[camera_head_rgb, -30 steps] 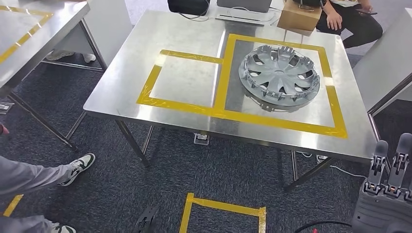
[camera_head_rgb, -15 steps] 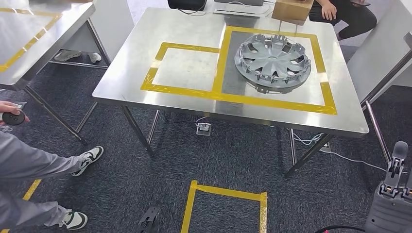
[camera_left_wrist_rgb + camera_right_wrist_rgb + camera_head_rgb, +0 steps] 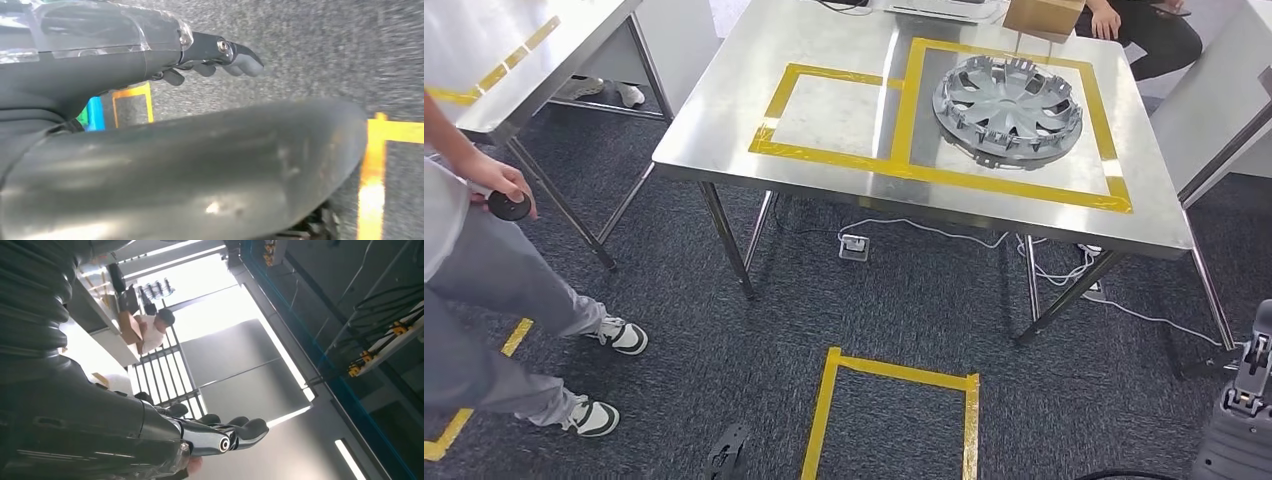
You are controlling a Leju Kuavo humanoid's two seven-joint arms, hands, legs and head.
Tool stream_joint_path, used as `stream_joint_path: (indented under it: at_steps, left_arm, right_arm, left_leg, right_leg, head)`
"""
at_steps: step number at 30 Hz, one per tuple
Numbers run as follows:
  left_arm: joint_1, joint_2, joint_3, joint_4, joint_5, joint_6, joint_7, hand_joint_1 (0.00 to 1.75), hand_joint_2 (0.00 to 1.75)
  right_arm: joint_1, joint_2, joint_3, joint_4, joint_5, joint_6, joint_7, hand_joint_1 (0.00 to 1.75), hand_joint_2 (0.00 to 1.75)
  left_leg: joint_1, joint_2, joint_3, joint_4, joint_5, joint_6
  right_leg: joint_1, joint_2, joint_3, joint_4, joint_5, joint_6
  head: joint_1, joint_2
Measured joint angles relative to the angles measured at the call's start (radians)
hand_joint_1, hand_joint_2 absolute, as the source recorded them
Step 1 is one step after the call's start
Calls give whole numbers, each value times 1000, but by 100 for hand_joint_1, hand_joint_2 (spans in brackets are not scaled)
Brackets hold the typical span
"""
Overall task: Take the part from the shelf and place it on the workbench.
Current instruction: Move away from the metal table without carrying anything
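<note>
Workbench [image 3: 724,130], steel top, far side of the carpet; yellow tape marks two boxes on it. We read these as drop zones.

Wheel cover [image 3: 1007,95] lies flat, face down, inside the larger right-hand box and well within the tape. We judge it is the part and the placing looks done.

Yellow tape square [image 3: 894,420] on the floor, near us, likely a standing mark for the robot.

Person at left edge, holding a small dark round device [image 3: 510,207]; another person seated beyond the far edge of the table.

Right hand [image 3: 1249,385] at the near right corner, raised, fingers up; wrist view shows fingers straight and apart, nothing held.

Left hand [image 3: 215,57] hangs toward the carpet, fingers loosely extended, holding nothing.
</note>
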Motion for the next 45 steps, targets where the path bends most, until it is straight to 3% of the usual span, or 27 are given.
stream_joint_path:
  at_steps: [1, 3, 5, 7, 9, 10, 13, 14, 15, 16, 18, 20, 21, 22, 24, 26, 28, 29, 30, 31, 32, 34, 36, 39, 41, 44, 45]
  left_arm:
    - [1, 0, 0, 0, -1, -2, 0, 0, 0]
    - [2, -2, 0, 0, -3, -6, 1, 0, 0]
    - [1, -5, 0, 0, -5, -8, 1, 0, 0]
    - [2, -8, 0, 0, -10, -12, 1, 0, 0]
    - [3, -9, -1, 0, -21, -20, 1, 0, 0]
    - [3, -11, -1, 0, -29, -25, 1, 0, 0]
    - [1, -21, -7, 0, -64, -38, 1, 0, 0]
    - [0, -26, -10, 0, -81, -40, 2, 0, 0]
    - [-1, -31, -14, 0, -98, -42, 1, 0, 0]
    - [-3, -37, -19, -1, -112, -43, 2, 0, 0]
    - [-8, -45, -31, -2, -131, -44, 2, 0, 0]
    - [-19, -50, -42, -4, -144, -48, 3, 0, 0]
    - [-25, -51, -46, -5, -150, -50, 3, 0, 0]
    - [-31, -52, -52, -5, -155, -52, 4, 0, 0]
    - [-35, -53, -62, -5, -164, -56, 5, 0, 0]
    - [-36, -55, -72, -5, -172, -59, 9, 0, 0]
    - [-35, -56, -83, -5, -179, -59, 13, 0, 0]
    - [-34, -56, -87, -5, -181, -59, 13, 0, 0]
    - [-32, -56, -90, -5, -183, -59, 13, 0, 0]
    - [-31, -56, -91, -5, -184, -58, 13, 0, 0]
    - [-30, -56, -94, -5, -186, -58, 13, 0, 0]
    - [-30, -57, -101, -5, -187, -58, 13, 0, 0]
    - [-30, -59, -107, -6, -190, -56, 13, 0, 0]
    - [-30, -61, -111, -6, -198, -51, 13, 0, 0]
    - [-30, -62, -116, -6, -208, -49, 13, 0, 0]
    - [-26, -63, -127, -6, -216, -43, 13, 0, 0]
    - [-23, -64, -130, -5, -215, -41, 13, 0, 0]
  right_arm:
    - [1, -1, 0, -1, 4, -5, 1, 0, 175]
    - [2, -2, 0, -4, 7, -13, 2, 0, 175]
    - [2, -3, -1, -11, 8, -17, 2, 0, 175]
    - [2, -6, -1, -15, 11, -21, 4, 0, 175]
    - [1, -9, -1, -18, 20, -30, 14, 0, 175]
    - [-1, -10, -1, -20, 27, -36, 23, 0, 175]
    - [-11, -12, 0, -33, 63, -59, 54, 0, 175]
    - [-16, -13, 0, -37, 84, -72, 69, 0, 175]
    - [-21, -14, 0, -39, 112, -89, 87, 0, 175]
    - [-26, -15, 0, -41, 141, -108, 105, 0, 175]
    - [-30, -15, 1, -41, 184, -143, 129, 0, 175]
    - [-30, -15, 2, -40, 199, -173, 135, 0, 175]
    - [-29, -15, 2, -38, 202, -186, 133, 0, 175]
    - [-27, -15, 3, -36, 205, -195, 130, 0, 175]
    - [-20, -15, 4, -28, 203, -206, 122, 0, 175]
    - [-7, -15, 5, -18, 187, -213, 110, 0, 175]
    - [9, -15, 6, -7, 166, -215, 96, 0, 175]
    - [17, -15, 5, 0, 158, -216, 90, 0, 175]
    - [24, -15, 5, 6, 152, -216, 86, 0, 175]
    - [30, -15, 4, 12, 148, -216, 81, 0, 175]
    - [35, -15, 3, 19, 145, -216, 78, 0, 175]
    - [40, -15, 1, 31, 143, -216, 74, 0, 175]
    - [45, -15, -1, 40, 166, -216, 82, 0, 175]
    - [64, -10, -16, 67, 287, -216, 149, 0, 175]
    - [77, 6, -37, 103, 395, -216, 209, 0, 175]
    - [91, 49, -87, 228, 470, -217, 243, 0, 175]
    - [90, 65, -107, 301, 465, -217, 223, 0, 175]
  left_leg:
    - [-2, 0, -15, 0, 12, -1]
    - [-7, 1, -38, 0, 32, -3]
    - [-10, 0, -50, 0, 51, -10]
    - [-10, 1, -58, -3, 72, -21]
    - [-9, 2, -70, 1, 72, -31]
    - [-9, 0, -79, 16, 49, -36]
    - [-6, -5, -121, 177, -102, -48]
    - [-4, -5, -132, 244, -133, -52]
    - [-3, -5, -132, 286, -135, -54]
    - [-2, -5, -118, 298, -114, -56]
    - [0, -3, -38, 222, -57, -57]
    - [-1, -2, 63, 84, -59, -53]
    - [-2, -2, 92, 36, -75, -48]
    - [-3, -3, 104, 9, -88, -42]
    - [-1, -4, 93, -1, -85, -26]
    - [2, -3, 74, -3, -66, -8]
    - [1, -2, 49, -2, -43, -1]
    - [0, -2, 35, -1, -32, 0]
    - [-2, -1, 21, -1, -21, 0]
    - [-4, 0, 7, 0, -11, 0]
    - [-5, 1, -6, 0, -1, -1]
    - [-9, 3, -26, 0, 18, -5]
    - [-9, 6, -38, -2, 35, -14]
    - [-4, 8, -50, -9, 55, -32]
    - [-3, 3, -66, 20, 22, -42]
    - [-1, -6, -123, 180, -90, -50]
    - [-1, -7, -135, 226, -103, -52]
  right_leg:
    - [1, 0, 26, -15, 28, -4]
    - [5, 3, 117, -131, 78, -20]
    - [12, 5, 205, -268, 78, -36]
    - [17, 6, 231, -329, 69, -45]
    - [12, 3, 218, -339, 86, -50]
    - [10, 1, 208, -343, 97, -55]
    - [9, -1, 157, -337, 133, -65]
    - [9, -2, 137, -331, 145, -65]
    - [10, -2, 118, -325, 155, -64]
    - [10, -3, 98, -317, 164, -63]
    - [8, -4, 62, -297, 178, -56]
    - [9, -4, 34, -274, 187, -47]
    - [11, -4, 26, -266, 192, -42]
    - [12, -5, 20, -261, 198, -37]
    - [11, -5, 11, -257, 204, -25]
    - [7, -3, -2, -219, 148, -12]
    - [2, -2, -18, -113, 45, 0]
    - [0, -2, -23, -56, 11, 3]
    - [-1, -2, -20, -14, 0, 4]
    - [-1, -2, -6, -3, 12, 3]
    - [-1, -2, 22, -27, 40, -1]
    - [2, 2, 115, -157, 86, -16]
    - [7, 6, 191, -288, 85, -31]
    - [13, 5, 202, -339, 88, -46]
    - [9, 1, 194, -352, 109, -57]
    - [8, -4, 171, -354, 132, -67]
    - [8, -5, 161, -351, 138, -66]
  head:
    - [0, 0]
    - [0, 0]
    - [0, 0]
    - [0, 0]
    - [-1, 0]
    - [-1, 0]
    - [-2, 0]
    - [-2, 0]
    - [-3, 0]
    - [-3, 0]
    - [-3, 0]
    - [-2, 0]
    - [-2, 0]
    - [-2, 0]
    - [-1, 0]
    - [2, 0]
    - [5, 0]
    - [5, 0]
    - [5, 0]
    - [5, 0]
    - [5, 0]
    - [5, 0]
    - [5, 0]
    - [5, 0]
    - [4, 0]
    - [3, 0]
    - [3, 0]
